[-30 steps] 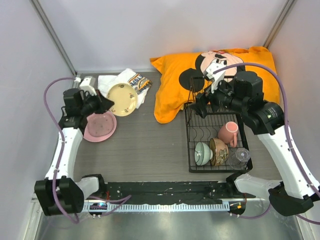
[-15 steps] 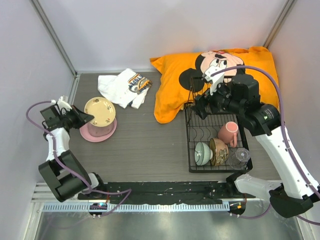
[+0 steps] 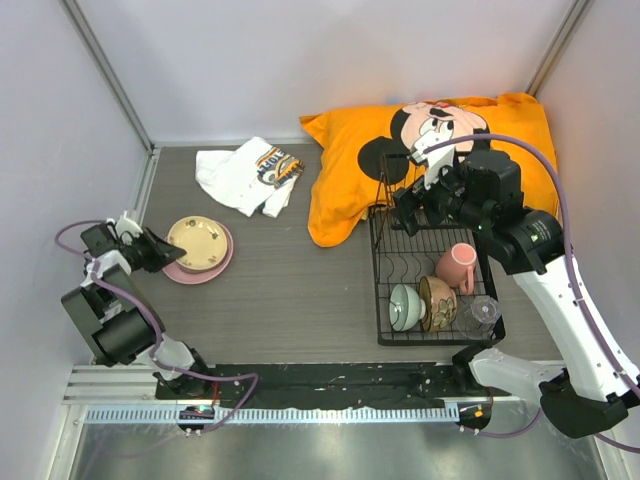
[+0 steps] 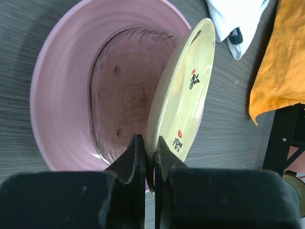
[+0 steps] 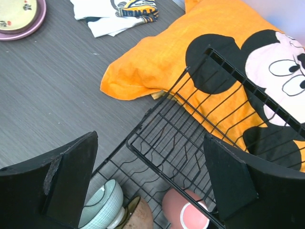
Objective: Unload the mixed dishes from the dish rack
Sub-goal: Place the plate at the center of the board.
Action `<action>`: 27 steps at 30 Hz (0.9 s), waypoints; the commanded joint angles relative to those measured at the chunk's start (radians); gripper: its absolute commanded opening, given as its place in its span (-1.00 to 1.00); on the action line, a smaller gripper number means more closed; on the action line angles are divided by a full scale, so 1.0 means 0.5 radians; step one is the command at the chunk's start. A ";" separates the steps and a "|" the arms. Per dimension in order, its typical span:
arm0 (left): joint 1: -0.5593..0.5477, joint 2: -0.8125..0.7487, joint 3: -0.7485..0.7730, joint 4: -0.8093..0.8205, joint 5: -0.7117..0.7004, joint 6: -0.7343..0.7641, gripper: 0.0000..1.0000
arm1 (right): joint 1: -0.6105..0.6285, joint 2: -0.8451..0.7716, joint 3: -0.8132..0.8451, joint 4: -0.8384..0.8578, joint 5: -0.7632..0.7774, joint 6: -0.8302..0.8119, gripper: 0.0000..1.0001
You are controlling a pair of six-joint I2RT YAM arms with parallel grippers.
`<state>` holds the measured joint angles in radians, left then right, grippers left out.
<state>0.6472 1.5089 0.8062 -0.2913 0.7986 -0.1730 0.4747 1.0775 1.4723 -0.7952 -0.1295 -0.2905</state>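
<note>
My left gripper is shut on the near rim of the tan speckled plate. The plate lies tilted over the pink plate at the table's left. The black dish rack at the right holds the pink mug, pale green bowl, brown patterned bowl and clear glass. My right gripper is open and empty, above the rack's far end.
An orange cartoon pillow lies behind the rack, under its far edge. A white printed cloth lies at the back left. Grey walls close in on the left, back and right.
My left gripper has carried the tan plate from up near the cloth, down and to the left, onto the pink plate. The right arm has barely moved.
</note>
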 commanded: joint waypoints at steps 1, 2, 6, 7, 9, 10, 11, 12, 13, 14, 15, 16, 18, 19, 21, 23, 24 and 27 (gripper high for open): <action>0.046 0.050 0.029 0.003 0.050 0.122 -1.00 | -0.008 -0.029 0.004 0.023 0.142 -0.054 0.92; 0.049 0.053 0.026 -0.003 0.047 0.128 -0.99 | -0.008 -0.038 -0.015 0.020 0.155 -0.057 0.92; 0.056 0.075 0.004 -0.040 0.041 0.186 -0.65 | -0.008 -0.066 -0.073 -0.008 0.231 -0.072 0.93; 0.059 0.081 0.007 -0.049 0.041 0.190 -0.49 | -0.008 -0.075 -0.088 -0.023 0.250 -0.076 0.92; 0.065 0.084 0.023 -0.083 0.050 0.208 -0.34 | -0.008 -0.096 -0.128 -0.081 0.351 -0.085 0.92; 0.068 0.081 0.026 -0.092 0.047 0.214 -0.14 | -0.008 -0.105 -0.168 -0.100 0.372 -0.085 0.92; 0.068 0.078 0.026 -0.089 0.047 0.217 -0.03 | -0.008 -0.130 -0.183 -0.118 0.427 -0.079 0.92; 0.068 0.075 0.026 -0.095 0.050 0.217 0.05 | -0.005 -0.142 -0.208 -0.158 0.455 -0.076 0.91; 0.065 0.069 0.026 -0.099 0.050 0.217 0.22 | -0.011 -0.155 -0.244 -0.177 0.483 -0.066 0.91; 0.068 0.065 0.029 -0.102 0.050 0.214 0.29 | -0.008 -0.182 -0.266 -0.198 0.535 -0.054 0.91; 0.068 0.062 0.035 -0.111 0.053 0.214 0.44 | -0.005 -0.197 -0.285 -0.241 0.559 -0.042 0.91; 0.068 0.056 0.038 -0.117 0.059 0.217 0.50 | -0.008 -0.210 -0.321 -0.265 0.575 -0.036 0.91; 0.068 0.035 0.056 -0.129 0.081 0.214 0.59 | -0.011 -0.237 -0.349 -0.357 0.609 -0.011 0.90; 0.068 0.023 0.063 -0.138 0.081 0.214 0.67 | -0.011 -0.247 -0.367 -0.388 0.609 0.001 0.91; 0.068 -0.020 0.090 -0.154 0.102 0.217 0.77 | -0.023 -0.280 -0.401 -0.480 0.581 0.001 0.90; 0.068 -0.075 0.109 -0.175 0.108 0.211 0.83 | -0.035 -0.302 -0.462 -0.541 0.563 -0.005 0.90; 0.068 -0.097 0.130 -0.184 0.112 0.214 0.88 | -0.038 -0.323 -0.484 -0.563 0.548 -0.005 0.91; 0.068 -0.170 0.182 -0.221 0.124 0.208 0.99 | -0.047 -0.348 -0.567 -0.646 0.459 0.016 0.93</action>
<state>0.6712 1.5028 0.8295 -0.3843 0.8165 -0.0727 0.4595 0.9287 1.2228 -1.0397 0.1291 -0.3031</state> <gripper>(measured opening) 0.985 0.958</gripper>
